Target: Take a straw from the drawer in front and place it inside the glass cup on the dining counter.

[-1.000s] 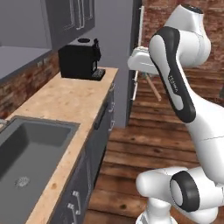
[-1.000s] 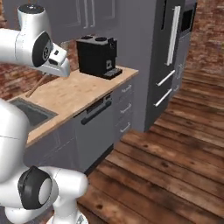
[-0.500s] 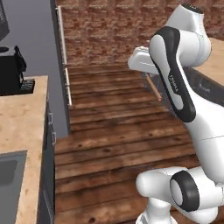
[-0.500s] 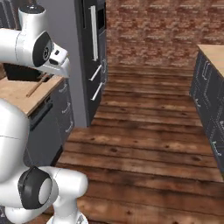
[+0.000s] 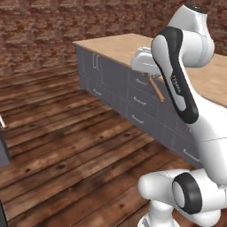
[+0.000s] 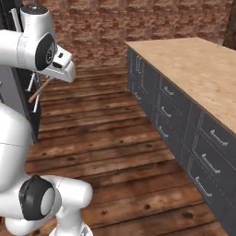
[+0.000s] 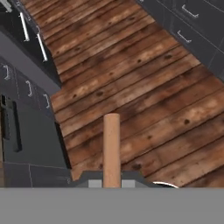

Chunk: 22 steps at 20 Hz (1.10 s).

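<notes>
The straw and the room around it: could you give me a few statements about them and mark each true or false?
1. The straw is held in the robot's jaws. True.
2. The straw already stands in a glass cup. False: it is in the gripper, above the wooden floor.
3. The floor is dark wooden planks. True.
4. The wall behind the long counter is tiled white. False: it is red-brown brick.
5. The counter has a light wooden top over grey drawers. True.
</notes>
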Motion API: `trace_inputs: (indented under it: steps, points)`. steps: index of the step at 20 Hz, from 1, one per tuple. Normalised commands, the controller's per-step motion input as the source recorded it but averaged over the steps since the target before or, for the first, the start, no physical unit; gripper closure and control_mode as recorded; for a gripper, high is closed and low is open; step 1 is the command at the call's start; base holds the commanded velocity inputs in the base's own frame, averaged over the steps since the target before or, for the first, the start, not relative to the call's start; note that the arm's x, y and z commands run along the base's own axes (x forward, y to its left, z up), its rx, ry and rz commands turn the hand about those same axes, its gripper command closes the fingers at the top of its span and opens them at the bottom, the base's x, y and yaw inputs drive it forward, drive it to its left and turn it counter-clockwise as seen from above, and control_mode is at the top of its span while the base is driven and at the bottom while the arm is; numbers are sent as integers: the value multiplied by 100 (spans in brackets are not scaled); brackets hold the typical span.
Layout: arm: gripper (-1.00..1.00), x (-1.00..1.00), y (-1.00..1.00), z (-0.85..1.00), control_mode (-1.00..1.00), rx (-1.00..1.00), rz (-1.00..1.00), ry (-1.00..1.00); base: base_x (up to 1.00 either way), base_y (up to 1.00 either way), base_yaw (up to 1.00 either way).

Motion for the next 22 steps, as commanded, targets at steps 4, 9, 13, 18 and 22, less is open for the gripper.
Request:
trace_inputs:
  steps: [4,9,13,18,22]
  points:
    - [100,0,0,0,100,0,0,0,25,25,-7]
    - [100,0,0,0,100,0,0,0,94,55,15]
    - [100,0,0,0,100,0,0,0,100,43,20]
    - [100,0,0,0,100,0,0,0,100,10,27]
    - [100,0,0,0,100,0,0,0,100,0,33]
